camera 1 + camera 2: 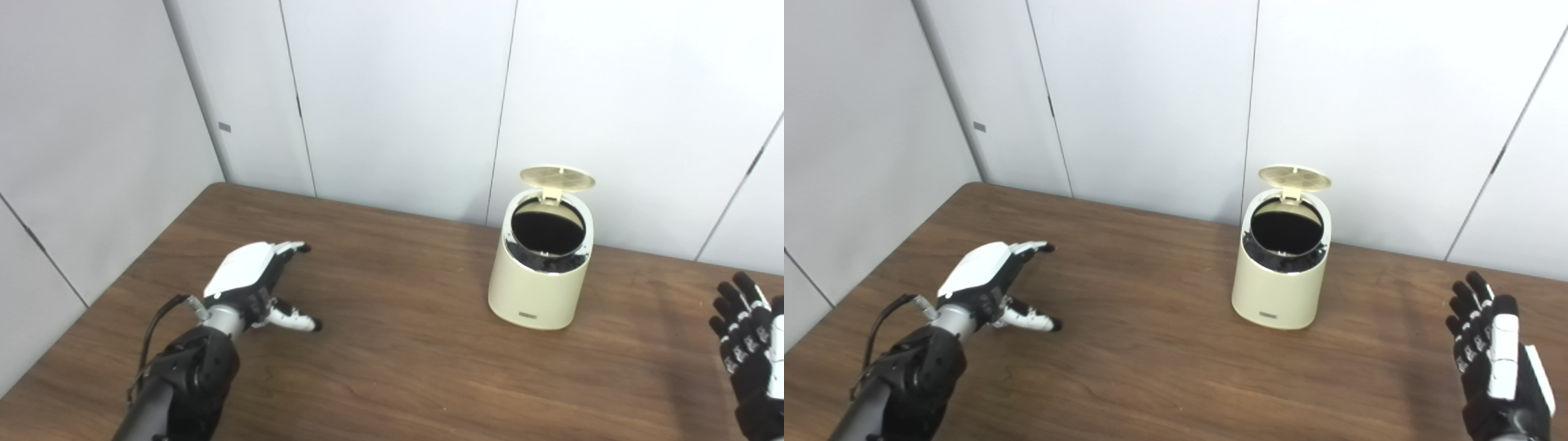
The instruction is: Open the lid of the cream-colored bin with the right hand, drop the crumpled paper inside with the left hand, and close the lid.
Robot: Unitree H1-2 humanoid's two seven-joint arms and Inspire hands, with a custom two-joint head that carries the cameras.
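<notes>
Cream-colored bin (539, 288) upright; lid (557, 177) raised; dark inside.

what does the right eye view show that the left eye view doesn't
Only the right eye view shows the whole right hand, white back plate included, fingers spread, holding nothing. Only the left eye view cuts that hand off at its right edge; it adds nothing I can see. Both show the cream-colored round plastic bin with its lid tipped up and its dark inside exposed, the brown wooden table, and the open left hand hovering low. No crumpled paper is visible in either.
</notes>
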